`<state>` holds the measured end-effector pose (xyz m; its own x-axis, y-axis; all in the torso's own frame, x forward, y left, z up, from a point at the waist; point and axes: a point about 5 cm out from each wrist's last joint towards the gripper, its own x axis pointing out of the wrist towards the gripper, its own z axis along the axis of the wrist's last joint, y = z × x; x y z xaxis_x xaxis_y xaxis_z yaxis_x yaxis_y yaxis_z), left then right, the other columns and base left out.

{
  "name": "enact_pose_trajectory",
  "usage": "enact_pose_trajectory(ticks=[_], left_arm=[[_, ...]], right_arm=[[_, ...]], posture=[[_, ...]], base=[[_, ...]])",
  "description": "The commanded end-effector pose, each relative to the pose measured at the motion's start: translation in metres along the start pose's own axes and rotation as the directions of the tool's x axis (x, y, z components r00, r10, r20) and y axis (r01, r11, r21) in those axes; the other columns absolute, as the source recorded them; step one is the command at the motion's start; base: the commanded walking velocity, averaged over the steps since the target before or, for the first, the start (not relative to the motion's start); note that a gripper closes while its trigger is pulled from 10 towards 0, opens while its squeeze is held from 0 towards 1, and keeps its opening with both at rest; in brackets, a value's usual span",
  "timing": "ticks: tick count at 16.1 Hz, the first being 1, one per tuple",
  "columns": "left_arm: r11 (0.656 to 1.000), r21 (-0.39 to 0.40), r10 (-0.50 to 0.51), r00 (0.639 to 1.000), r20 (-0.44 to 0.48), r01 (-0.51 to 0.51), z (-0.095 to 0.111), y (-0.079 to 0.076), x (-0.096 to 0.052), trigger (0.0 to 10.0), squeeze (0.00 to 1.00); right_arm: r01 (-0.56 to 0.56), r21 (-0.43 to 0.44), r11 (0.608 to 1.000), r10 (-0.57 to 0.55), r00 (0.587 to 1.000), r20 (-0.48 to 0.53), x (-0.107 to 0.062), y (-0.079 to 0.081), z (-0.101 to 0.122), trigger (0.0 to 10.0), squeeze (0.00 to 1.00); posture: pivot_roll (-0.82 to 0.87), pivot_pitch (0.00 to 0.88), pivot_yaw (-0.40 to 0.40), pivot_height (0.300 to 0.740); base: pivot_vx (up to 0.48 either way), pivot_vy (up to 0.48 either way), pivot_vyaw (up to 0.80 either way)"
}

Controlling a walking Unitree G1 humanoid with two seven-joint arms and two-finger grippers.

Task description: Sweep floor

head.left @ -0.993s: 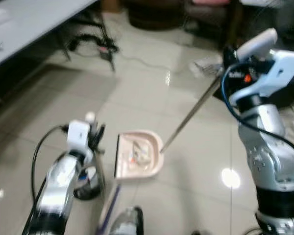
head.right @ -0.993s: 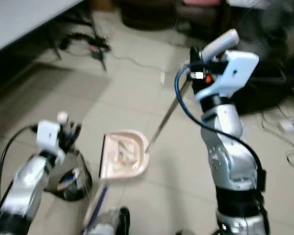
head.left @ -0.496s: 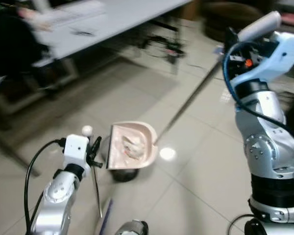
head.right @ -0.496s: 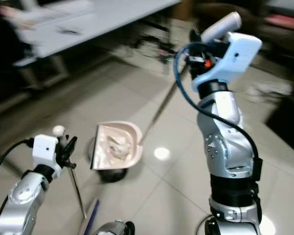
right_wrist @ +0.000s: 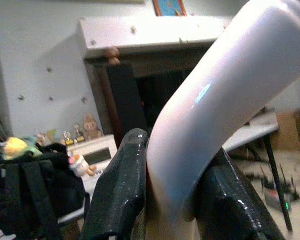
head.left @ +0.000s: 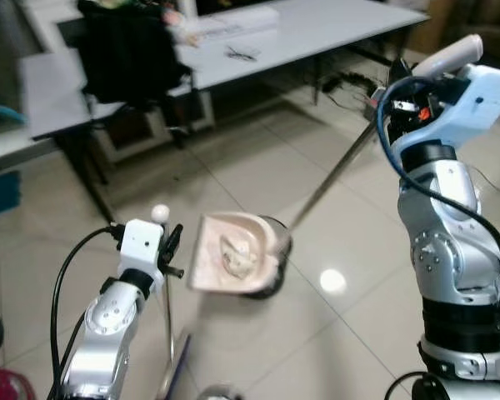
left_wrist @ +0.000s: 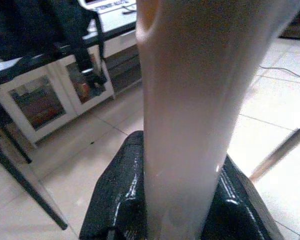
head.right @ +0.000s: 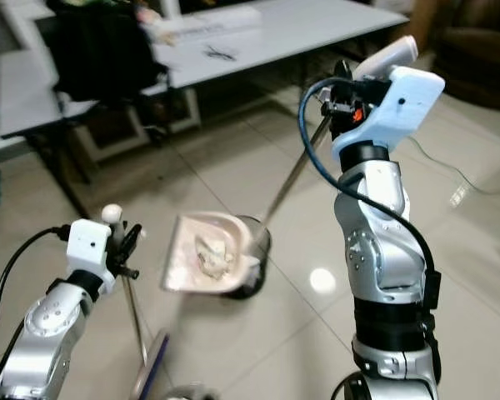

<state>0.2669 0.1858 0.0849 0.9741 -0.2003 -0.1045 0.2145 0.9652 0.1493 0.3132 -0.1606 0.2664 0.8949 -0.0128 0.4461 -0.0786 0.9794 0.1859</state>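
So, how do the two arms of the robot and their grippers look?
Both arms are jointed silver metal. The right arm ends in a pale blue and white wrist housing with a small orange mark, and a blue cable loops beside it. The left arm carries a white box and a black cable. Each gripper has two glossy black fingers.

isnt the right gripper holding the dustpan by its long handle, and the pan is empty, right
One detail is off: the pan is not empty. The left eye view shows the dustpan holding a small pile of crumpled debris. The rest stands: the right gripper is shut on the dustpan's long handle.
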Motion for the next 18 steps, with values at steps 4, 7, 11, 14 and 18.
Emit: enact_pose_trajectory(ticks=[4,7,11,14,18], left_arm=[[0.999,0.023,0.038,0.999,0.016,-0.038,0.005,0.004,0.008,10.0,0.0],[0.999,0.026,0.039,0.999,0.015,-0.04,0.005,0.004,0.007,10.0,0.0],[0.999,0.027,0.041,0.999,0.008,-0.041,0.003,0.005,0.006,10.0,0.0],[0.999,0.024,0.041,0.999,0.006,-0.042,0.003,0.004,0.005,10.0,0.0],[0.999,0.03,0.036,0.999,0.001,-0.036,0.002,0.002,0.005,10.0,0.0]], right_arm=[[0.019,-0.032,0.999,-0.017,0.998,0.062,0.002,0.001,0.002,10.0,0.0],[0.052,-0.019,0.998,-0.051,0.996,0.071,0.004,-0.001,0.001,10.0,0.0],[0.08,-0.017,0.997,-0.078,0.994,0.081,0.007,-0.005,0.001,10.0,0.0],[0.047,-0.029,0.998,-0.045,0.996,0.071,0.007,-0.003,-0.001,10.0,0.0],[0.042,-0.023,0.999,-0.041,0.997,0.067,0.007,-0.002,-0.003,10.0,0.0]], posture=[[0.0,0.009,0.072,0.74],[0.0,0.017,0.072,0.74],[0.0,0.023,0.073,0.74],[0.0,0.025,0.07,0.74],[0.0,0.026,0.069,0.74]], base=[[0.325,0.0,0.0],[0.384,0.0,0.0],[0.398,0.0,0.0],[0.401,0.0,0.0],[0.399,0.0,0.0]])
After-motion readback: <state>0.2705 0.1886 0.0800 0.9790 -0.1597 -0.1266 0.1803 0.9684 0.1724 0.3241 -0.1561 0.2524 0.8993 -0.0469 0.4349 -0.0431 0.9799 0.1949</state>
